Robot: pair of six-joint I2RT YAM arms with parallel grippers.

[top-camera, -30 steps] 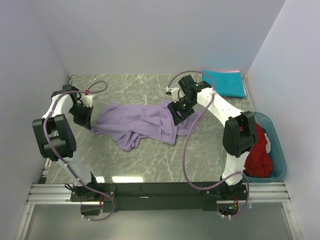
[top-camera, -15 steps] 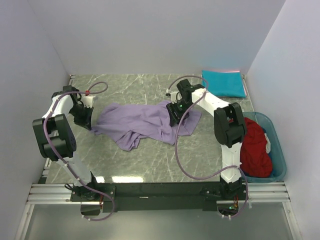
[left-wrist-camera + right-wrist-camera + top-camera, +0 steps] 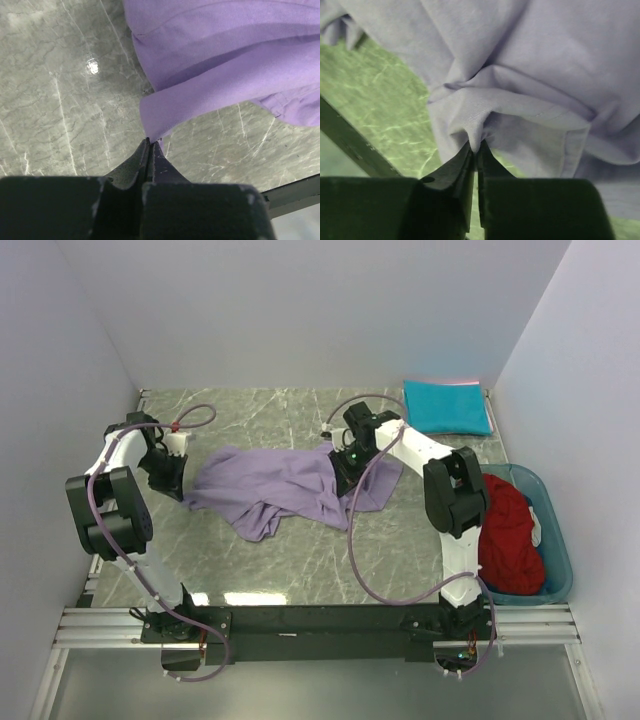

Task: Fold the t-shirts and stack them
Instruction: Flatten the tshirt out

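Lavender t-shirt [image 3: 285, 485] clamped by left end effector [image 3: 150, 146] and right end effector [image 3: 476, 149].

lavender t-shirt [image 3: 280, 480] crumpled centre; teal t-shirt [image 3: 447, 407] folded far-right; red t-shirt [image 3: 510, 540] heaped

Overhead, close wrist views sharing t-shirt [image 3: 280, 480]

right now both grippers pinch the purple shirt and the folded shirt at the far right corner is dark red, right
No, that folded shirt is the teal t-shirt, clear in the top external view; the dark red t-shirt lies in the bin. The rest holds: the left gripper and right gripper each pinch the purple t-shirt.
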